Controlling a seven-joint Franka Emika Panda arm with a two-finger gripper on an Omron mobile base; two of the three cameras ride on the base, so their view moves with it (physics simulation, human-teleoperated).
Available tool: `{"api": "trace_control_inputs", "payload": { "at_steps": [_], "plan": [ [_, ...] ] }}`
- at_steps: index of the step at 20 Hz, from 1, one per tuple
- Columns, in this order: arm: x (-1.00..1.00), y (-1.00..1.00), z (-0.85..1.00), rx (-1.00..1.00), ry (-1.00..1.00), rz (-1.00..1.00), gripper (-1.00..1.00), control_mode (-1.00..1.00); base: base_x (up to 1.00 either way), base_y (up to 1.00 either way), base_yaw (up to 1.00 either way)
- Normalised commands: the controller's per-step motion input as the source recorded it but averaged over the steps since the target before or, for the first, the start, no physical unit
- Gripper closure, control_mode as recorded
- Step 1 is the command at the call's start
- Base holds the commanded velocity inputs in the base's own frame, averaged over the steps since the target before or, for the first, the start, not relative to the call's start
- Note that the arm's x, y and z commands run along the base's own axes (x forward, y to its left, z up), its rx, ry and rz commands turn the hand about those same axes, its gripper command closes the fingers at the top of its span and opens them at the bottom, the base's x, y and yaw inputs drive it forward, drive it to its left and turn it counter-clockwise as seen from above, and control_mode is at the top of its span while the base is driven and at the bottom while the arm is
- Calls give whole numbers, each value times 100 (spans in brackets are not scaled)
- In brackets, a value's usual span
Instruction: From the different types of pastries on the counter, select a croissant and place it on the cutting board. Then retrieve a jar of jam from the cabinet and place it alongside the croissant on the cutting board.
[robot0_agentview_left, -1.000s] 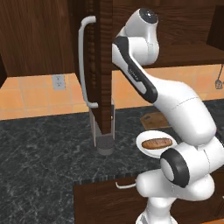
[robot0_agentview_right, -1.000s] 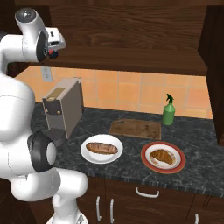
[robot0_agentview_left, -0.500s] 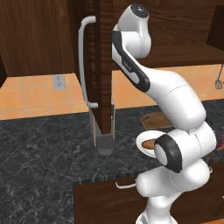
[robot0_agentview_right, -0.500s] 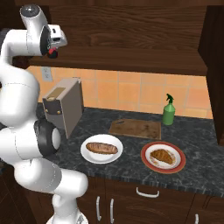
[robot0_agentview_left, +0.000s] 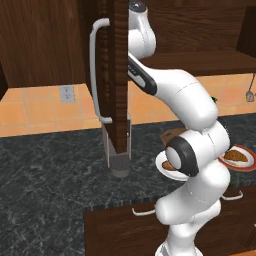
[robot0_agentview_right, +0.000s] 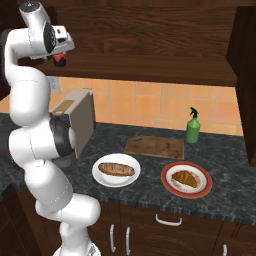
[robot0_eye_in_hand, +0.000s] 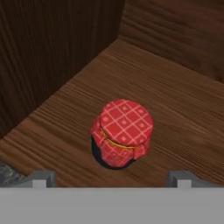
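dark wood lines the cabinet (robot0_eye_in_hand: 65, 39) where the jam jar (robot0_eye_in_hand: 121, 133) stands upright on the shelf, red checked cloth over its top, nearer the front edge. the gripper (robot0_eye_in_hand: 111, 179) hovers just above it, fingertips (robot0_eye_in_hand: 41, 178) spread wide to either side of the jar, clear of it. below, on the black counter (robot0_agentview_right: 220, 200), the croissant (robot0_agentview_right: 184, 178) lies on a red-rimmed plate (robot0_agentview_right: 202, 192), the longer pastry (robot0_agentview_right: 116, 169) on a white plate (robot0_agentview_right: 102, 178). the cutting board (robot0_agentview_right: 155, 147) sits bare behind them, a green bottle (robot0_agentview_right: 192, 126) near its right end.
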Motion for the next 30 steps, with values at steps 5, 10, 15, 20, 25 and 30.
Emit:
{"api": "trace_control_inputs", "payload": {
  "at_steps": [5,10,15,20,25,30],
  "plan": [
    [18,-3,3,5,1,-1,-100,-100,0,0,0],
    [54,1,7,1,0,-7,-100,-100,0,0,0],
    [24,17,0,0,0,-3,-100,-100,0,0,0],
    [0,5,-2,2,0,0,-100,-100,0,0,0],
    [-15,-2,-41,7,12,-1,-100,-100,0,0,0],
    [0,0,-6,5,1,0,-100,-100,0,0,0]
  ]
}}
